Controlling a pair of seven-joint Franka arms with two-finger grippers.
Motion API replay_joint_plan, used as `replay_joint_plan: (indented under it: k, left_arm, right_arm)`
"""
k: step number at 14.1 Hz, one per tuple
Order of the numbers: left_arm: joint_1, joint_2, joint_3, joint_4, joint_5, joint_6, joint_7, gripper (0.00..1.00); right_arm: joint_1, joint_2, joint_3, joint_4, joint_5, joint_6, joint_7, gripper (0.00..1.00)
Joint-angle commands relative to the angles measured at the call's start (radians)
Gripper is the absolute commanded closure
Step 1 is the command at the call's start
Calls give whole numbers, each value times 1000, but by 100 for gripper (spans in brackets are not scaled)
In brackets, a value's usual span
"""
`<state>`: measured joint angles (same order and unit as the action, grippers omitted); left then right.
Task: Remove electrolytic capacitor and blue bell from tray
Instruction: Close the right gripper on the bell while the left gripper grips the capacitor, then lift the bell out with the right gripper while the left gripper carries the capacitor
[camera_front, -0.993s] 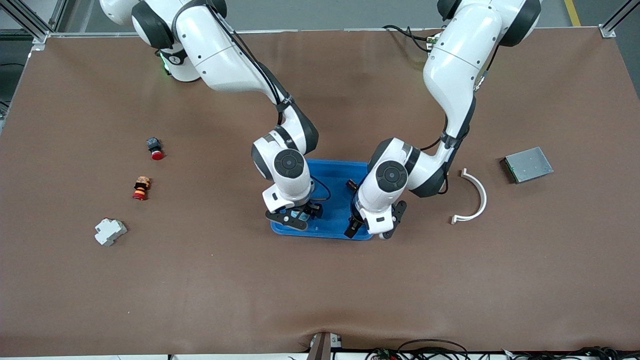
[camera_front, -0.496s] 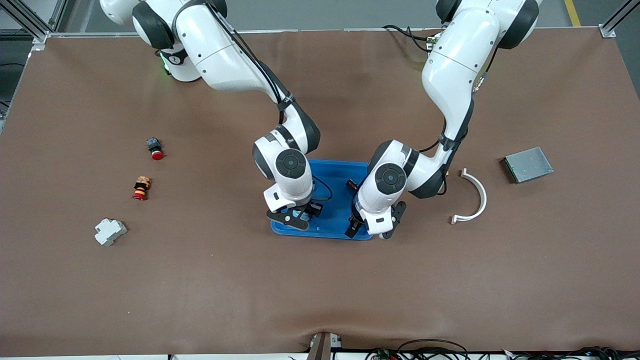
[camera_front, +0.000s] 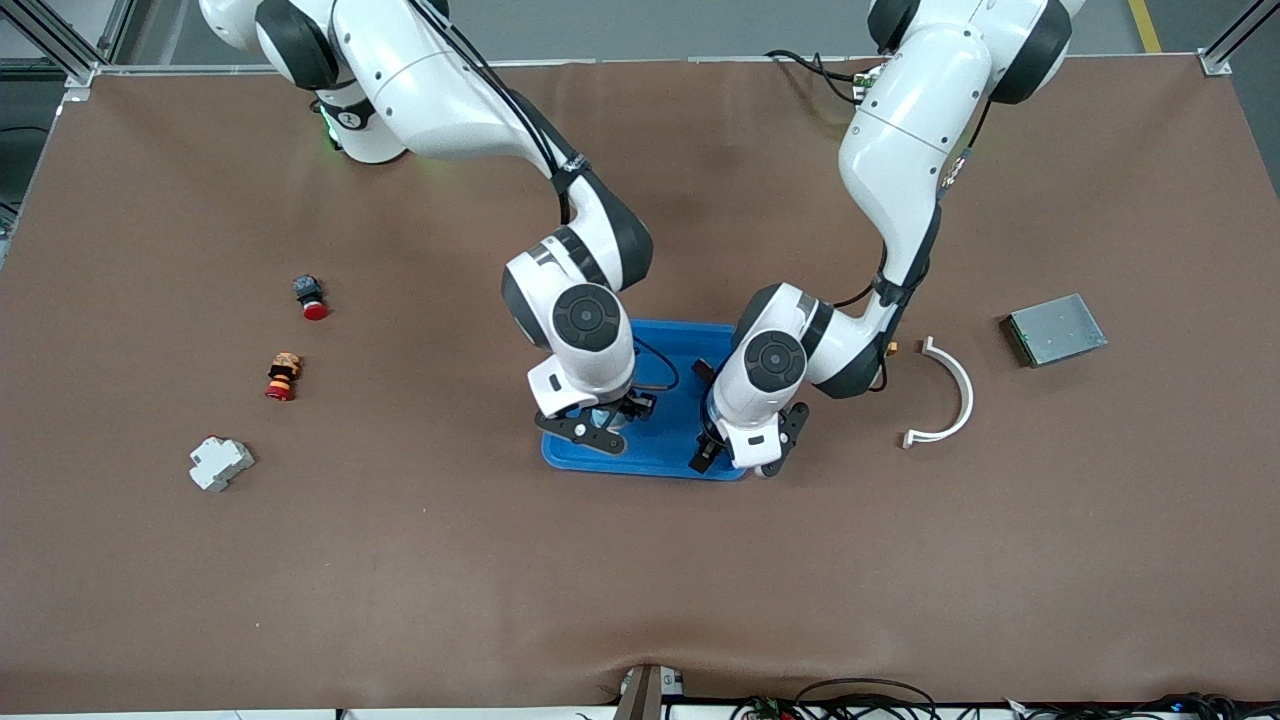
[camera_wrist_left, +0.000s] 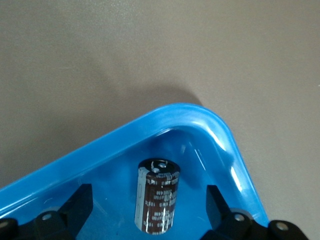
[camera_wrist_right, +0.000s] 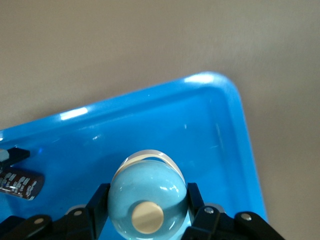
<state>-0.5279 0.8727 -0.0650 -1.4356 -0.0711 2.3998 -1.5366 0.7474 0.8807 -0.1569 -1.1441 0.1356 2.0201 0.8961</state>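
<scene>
Within the last second the right gripper (camera_wrist_right: 147, 212) has been closed on the blue bell (camera_wrist_right: 146, 194), which is now clamped between its fingers well above the floor of the tray (camera_wrist_right: 150, 97). The left gripper (camera_wrist_left: 147, 212) is held wide open, with the electrolytic capacitor (camera_wrist_left: 158, 195) lying between its fingers, ungrasped. By this reading, 1 object is secured and lifted and 1 awaits a grasp.
</scene>
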Motion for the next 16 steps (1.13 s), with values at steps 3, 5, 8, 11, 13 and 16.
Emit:
replay_joint_plan:
  k: [3,5,8,11,13,16]
  left_arm:
    - [-14,9,14,21,17,4,-16,23]
    - [-14,9,14,21,17,4,-14,56]
    - [-14,6,14,23,17,4,-11,88]
    - [-11,5,16,26,16,4,-13,100]
    - [-6,0,14,32,16,4,-13,100]
    - [-3,-26,14,32,16,-7,-13,100]
  right_arm:
    - [-94,-107,-15,-127,12,-35,-250,100]
    - [-94,-155,-47,-204,9,-28,-313,100]
    - [-97,-251,-81,-360,7,38,-409,100]
    - [-141,-354,-85,-523,9,120,-525,100]
    - [-152,-388,-87,-569,9,124,-560,100]
    - [-177,-448,-87,-667,9,158,-603,100]
